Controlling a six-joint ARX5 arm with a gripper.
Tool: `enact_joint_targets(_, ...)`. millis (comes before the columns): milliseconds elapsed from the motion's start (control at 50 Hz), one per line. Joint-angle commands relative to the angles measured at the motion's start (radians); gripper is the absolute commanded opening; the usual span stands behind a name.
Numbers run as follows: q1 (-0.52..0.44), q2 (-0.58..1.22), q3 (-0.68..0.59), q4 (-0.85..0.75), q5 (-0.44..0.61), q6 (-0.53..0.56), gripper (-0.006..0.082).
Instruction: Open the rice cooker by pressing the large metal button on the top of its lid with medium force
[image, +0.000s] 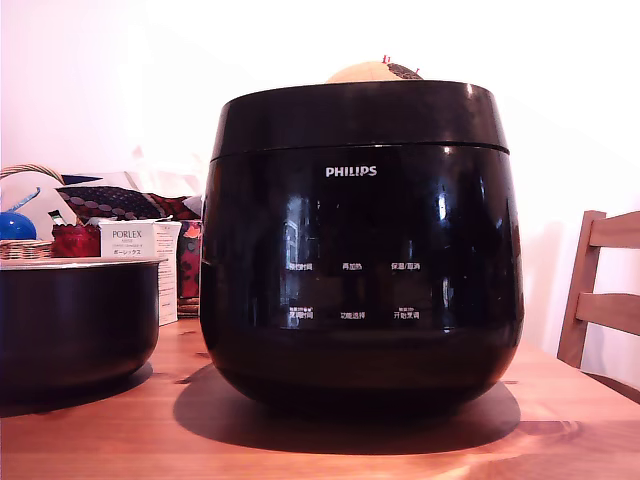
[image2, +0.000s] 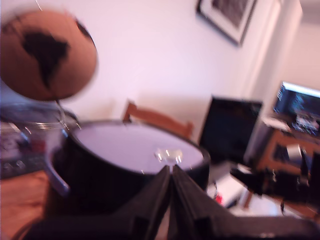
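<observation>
One lid, apparently closed

The picture is blurred. The hand has its two dark fingers pressed together with no gap between them, tips meeting just over the lid of the rice cooker. The lid's top reads as a pale, shiny oval, with a small bright metal button directly beyond the fingertips. A brown globe with dark patches hangs above the cooker. Behind it stand a wooden chair, a dark monitor, a lit screen and a framed picture on the white wall.
</observation>
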Motion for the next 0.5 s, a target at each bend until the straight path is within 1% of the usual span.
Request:
enact_joint_targets(0, -0.029, 0.064, 0.034, 0.039, -0.014, 0.042, -0.0021)
enact_joint_targets(40, -0.047, 0.110, 0.050, 0.063, -0.027, 0.059, -0.0021)
enact_joint_targets(160, -0.096, 0.250, 0.101, 0.121, -0.059, 0.064, -0.0021)
enact_joint_targets(220, -0.114, 0.315, 0.134, 0.135, -0.061, 0.099, -0.0021)
enact_joint_targets(260, -0.126, 0.356, 0.158, 0.136, -0.061, 0.103, -0.0021)
enact_joint_targets(300, -0.137, 0.394, 0.184, 0.136, -0.061, 0.136, -0.0021)
enact_joint_targets(480, -0.191, 0.534, 0.285, 0.135, -0.080, 0.221, -0.0021)
